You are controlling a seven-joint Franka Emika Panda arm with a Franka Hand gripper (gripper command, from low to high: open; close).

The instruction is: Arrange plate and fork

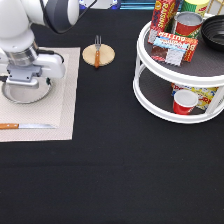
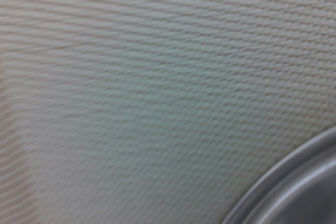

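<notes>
The plate [image 1: 26,93] already lies on the placemat [image 1: 62,85], with the knife [image 1: 25,126] just below it on the same mat. The end effector [image 1: 22,82] sits low over the plate (whether it is gripping cannot be told). The fork [image 1: 97,49] rests on a wooden disc [image 1: 98,55], off the placemat to its upper right, not yet arranged.
</notes>
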